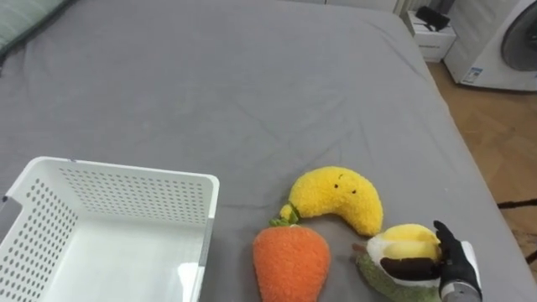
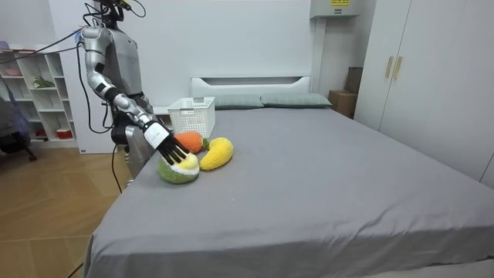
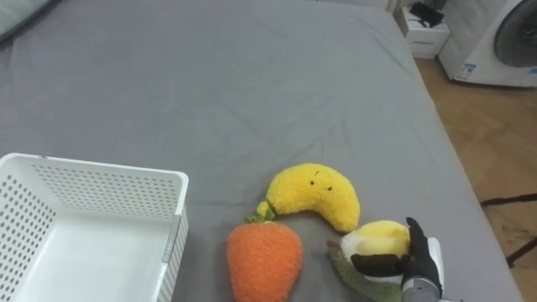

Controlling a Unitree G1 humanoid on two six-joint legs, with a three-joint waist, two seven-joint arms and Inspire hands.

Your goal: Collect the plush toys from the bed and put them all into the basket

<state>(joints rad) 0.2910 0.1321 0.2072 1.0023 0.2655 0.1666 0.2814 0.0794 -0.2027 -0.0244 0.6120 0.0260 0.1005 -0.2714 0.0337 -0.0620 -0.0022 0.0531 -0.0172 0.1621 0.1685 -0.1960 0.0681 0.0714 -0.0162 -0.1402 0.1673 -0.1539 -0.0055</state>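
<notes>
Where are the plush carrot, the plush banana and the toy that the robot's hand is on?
Plush carrot (image 1: 291, 262), left eye view, middle of its orange body.
Plush banana (image 1: 337, 200), left eye view, yellow body just below the face.
Green and yellow toy (image 1: 405, 243), left eye view, its yellow top.

Silver-grey torso and arms, black joints, right hand pale-backed with black fingers.

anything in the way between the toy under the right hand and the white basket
Yes. The orange plush carrot lies directly between the green and yellow plush toy, which the right hand is on, and the white perforated plastic basket. The yellow plush banana sits just beyond that line. Lifting over the carrot would probably clear it.
</notes>
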